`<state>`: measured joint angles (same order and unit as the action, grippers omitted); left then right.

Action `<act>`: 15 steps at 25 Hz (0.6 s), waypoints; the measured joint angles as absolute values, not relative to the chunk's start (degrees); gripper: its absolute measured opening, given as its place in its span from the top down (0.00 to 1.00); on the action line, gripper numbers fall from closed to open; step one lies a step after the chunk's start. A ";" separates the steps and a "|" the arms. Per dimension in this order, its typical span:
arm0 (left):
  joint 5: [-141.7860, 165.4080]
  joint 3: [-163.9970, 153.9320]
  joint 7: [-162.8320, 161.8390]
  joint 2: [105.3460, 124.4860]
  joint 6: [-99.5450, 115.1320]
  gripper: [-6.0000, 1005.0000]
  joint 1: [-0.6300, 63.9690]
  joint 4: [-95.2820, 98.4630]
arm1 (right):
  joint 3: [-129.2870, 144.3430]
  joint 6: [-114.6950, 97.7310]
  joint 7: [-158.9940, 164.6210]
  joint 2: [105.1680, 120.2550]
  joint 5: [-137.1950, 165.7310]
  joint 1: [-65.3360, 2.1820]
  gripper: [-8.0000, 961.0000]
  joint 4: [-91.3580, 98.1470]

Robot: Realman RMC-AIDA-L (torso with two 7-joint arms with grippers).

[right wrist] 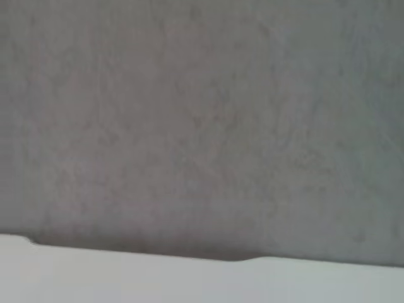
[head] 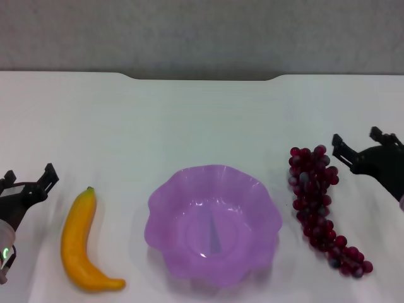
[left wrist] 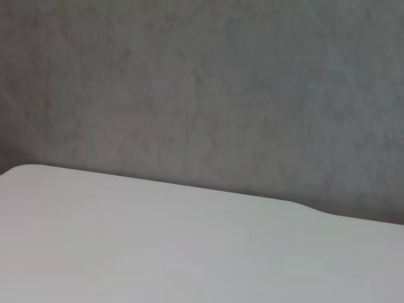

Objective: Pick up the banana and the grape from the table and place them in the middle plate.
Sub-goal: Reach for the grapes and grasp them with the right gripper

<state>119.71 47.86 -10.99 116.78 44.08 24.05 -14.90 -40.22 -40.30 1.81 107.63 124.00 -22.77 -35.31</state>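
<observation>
Nothing is grasped yet; the banana [head: 83, 243] lies on the tabletop [head: 202, 120] left of the plate [head: 213, 224], grapes [head: 320, 205] right; left gripper [head: 28, 182] and right gripper [head: 360, 144] hover outside with fingers spread, empty; each should descend across its fruit's middle, closing gently on the grapes.

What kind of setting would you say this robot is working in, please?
Probably a lab test bench: a bare white table against a plain grey wall, with only a banana, a grape bunch and a purple plate laid out in a row.
</observation>
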 joint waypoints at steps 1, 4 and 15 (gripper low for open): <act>119.71 47.89 -10.99 116.79 44.06 0.11 24.01 -14.77 | -41.52 -36.47 1.66 106.02 124.72 -22.29 0.10 -39.53; 119.70 47.98 -10.98 116.81 43.98 0.11 23.95 -14.18 | -48.24 -23.83 -0.06 103.43 128.06 -20.08 0.10 -49.95; 119.71 47.82 -10.98 116.94 43.59 0.11 24.45 -14.34 | -91.75 43.25 -14.45 114.69 144.17 -15.26 0.10 -79.56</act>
